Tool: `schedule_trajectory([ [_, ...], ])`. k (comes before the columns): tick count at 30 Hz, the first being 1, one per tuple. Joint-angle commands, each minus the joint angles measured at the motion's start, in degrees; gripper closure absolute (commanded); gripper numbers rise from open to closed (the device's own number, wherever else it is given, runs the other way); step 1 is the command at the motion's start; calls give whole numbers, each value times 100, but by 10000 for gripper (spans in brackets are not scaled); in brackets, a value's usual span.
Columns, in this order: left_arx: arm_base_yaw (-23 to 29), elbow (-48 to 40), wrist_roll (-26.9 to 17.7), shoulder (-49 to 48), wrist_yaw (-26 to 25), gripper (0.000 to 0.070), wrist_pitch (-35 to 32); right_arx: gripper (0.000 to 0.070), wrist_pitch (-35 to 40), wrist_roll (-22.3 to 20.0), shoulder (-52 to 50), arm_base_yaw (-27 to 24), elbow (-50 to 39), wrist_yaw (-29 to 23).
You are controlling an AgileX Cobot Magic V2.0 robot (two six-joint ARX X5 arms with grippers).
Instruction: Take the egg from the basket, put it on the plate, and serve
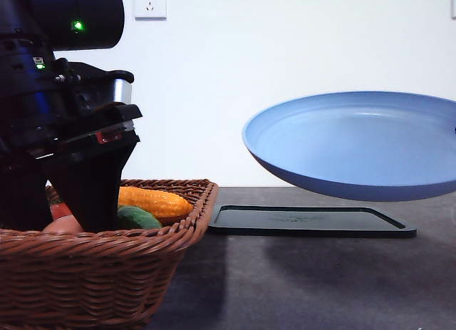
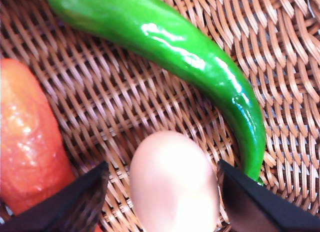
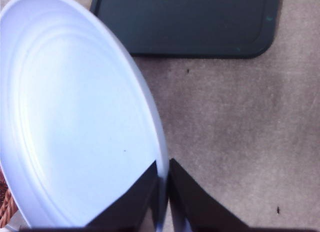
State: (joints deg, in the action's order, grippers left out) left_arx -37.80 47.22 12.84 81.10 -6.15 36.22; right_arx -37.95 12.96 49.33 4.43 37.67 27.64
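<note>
egg (image 2: 172, 184): not yet lifted from basket (image 2: 125, 106), flanked by spread left jaws
plate (image 3: 75, 127): rim clamped by right jaws, held above table (image 3: 240, 117)
left: transfer, serving

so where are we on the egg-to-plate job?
Done: the right gripper is shut on the plate rim and holds it in the air above the black tray. In hand: the left gripper is open, fingers either side of the egg in the basket. Left: grasp the egg, move it to the plate, serve.
</note>
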Motion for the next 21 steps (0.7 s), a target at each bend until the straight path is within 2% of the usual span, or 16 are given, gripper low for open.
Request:
schedule_trajectory([
  [1,-59,105,-17,98,20,308,-2,700,62,55,-9,-7,68,44],
  [10,-58,106,-65,98,19,481,34,700,61,92,-49,-7,68,77],
  [17,-50,444,-195,82,22,509,330,700,62,163,-48,-7,68,87],
  [21,-52,880,-259,36,22,564,632,700,61,163,-43,-7,68,83],
])
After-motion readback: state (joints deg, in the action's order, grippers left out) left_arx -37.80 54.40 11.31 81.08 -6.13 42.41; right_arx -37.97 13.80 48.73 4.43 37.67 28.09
